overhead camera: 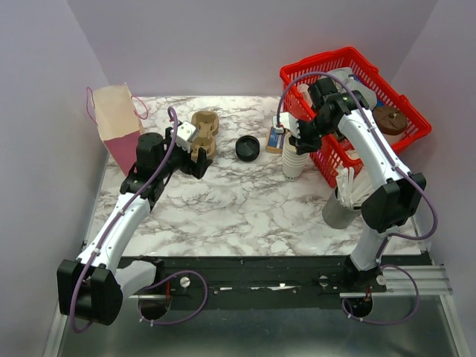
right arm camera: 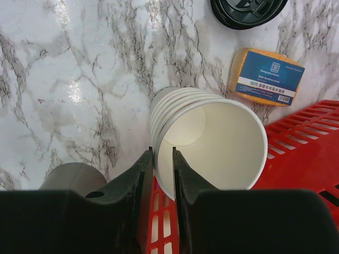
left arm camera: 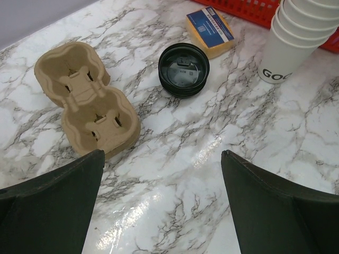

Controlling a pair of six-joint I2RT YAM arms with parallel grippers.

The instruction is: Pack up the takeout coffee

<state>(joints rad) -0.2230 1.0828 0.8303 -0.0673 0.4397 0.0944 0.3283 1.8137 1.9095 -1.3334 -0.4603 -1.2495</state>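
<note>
nearest, on the right of the marble bench (overhead camera: 238, 212), a grey cup (overhead camera: 338, 212) holding white sticks (overhead camera: 351, 184) stands just beside the near corner of the red basket (overhead camera: 320, 61). a little farther in, on the left, the left claw (left arm camera: 162, 157) hangs over bare marble, its fingers spread wide with nothing between them. beyond it a brown pulp carrier (left arm camera: 87, 100) with two wells lies flat. just right of that lies the coffee's black lid (left arm camera: 184, 69), flat on the bench and apart from every cup. next along to the right is a yellow sponge (left arm camera: 211, 32) with a blue label, near the lid but not touching it. the stack (right arm camera: 212, 137) of nested white cups stands upright between sponge and basket, just beside the basket's wall, with dark letters on its lowest cup. the right claw (right arm camera: 162, 153) is down at the stack's top rim. it is narrow, one finger inside the uppermost cup and one outside, with the paper wall in the slit between. whether the fingers press the wall i cannot tell. at the far left a cream and pink paper bag (overhead camera: 115, 126) with pink handles stands by the wall. farthest right, inside the basket, sits a brown round thing (overhead camera: 388, 119), too small to name.
</note>
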